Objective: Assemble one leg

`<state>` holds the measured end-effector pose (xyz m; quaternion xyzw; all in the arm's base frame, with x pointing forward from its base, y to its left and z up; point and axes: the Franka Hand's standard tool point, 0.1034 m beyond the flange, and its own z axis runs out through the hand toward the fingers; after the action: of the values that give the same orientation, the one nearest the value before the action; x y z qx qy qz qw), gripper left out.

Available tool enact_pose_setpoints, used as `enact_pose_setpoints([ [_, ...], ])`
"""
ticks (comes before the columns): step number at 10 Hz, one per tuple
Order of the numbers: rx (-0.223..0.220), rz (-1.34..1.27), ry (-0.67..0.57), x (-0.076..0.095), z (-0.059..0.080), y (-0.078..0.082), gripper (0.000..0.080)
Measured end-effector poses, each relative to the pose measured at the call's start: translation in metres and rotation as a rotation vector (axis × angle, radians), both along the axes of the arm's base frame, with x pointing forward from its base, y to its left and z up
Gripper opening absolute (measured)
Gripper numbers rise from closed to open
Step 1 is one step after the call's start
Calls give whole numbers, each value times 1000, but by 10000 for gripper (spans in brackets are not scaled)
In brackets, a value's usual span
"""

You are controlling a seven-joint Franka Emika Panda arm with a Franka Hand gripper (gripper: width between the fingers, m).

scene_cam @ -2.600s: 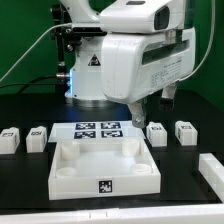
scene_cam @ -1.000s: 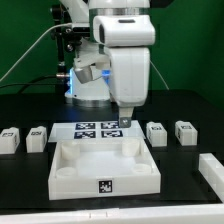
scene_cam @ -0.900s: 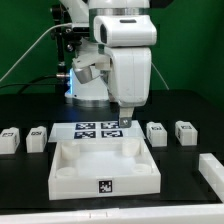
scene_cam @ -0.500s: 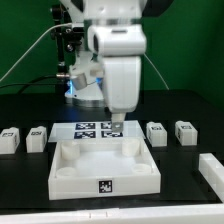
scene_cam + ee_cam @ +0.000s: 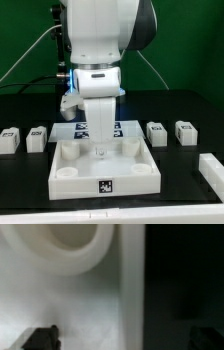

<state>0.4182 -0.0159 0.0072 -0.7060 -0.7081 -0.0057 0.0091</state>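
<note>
White-cased, hangs low over the far rim of the panel [image 5: 80, 178] with the hand [image 5: 101, 142] spread, fingers [image 5: 40, 338] apart, near a round socket [image 5: 60, 243]. Shows the leg [image 5: 156, 132] lying on the black tabletop [image 5: 30, 190] just beside the panel, on the exterior view's right, apart from the hand.

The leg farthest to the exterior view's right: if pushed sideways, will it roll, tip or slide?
This leg looks blocky with flat faces, so it would probably slide, not roll. It sits low and squat, so tipping seems unlikely. Small and solid-looking, it is likely stiff and light.
</note>
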Motion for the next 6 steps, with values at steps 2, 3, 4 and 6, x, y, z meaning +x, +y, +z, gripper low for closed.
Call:
enact_pose_setpoints([
  [2,-1,-14,-11,9,3,-3,650],
  [3,-1,-15,-11,9,2,-3,602],
  [4,-1,-15,-11,9,2,-3,602],
  [6,-1,-15,-11,9,2,-3,425],
])
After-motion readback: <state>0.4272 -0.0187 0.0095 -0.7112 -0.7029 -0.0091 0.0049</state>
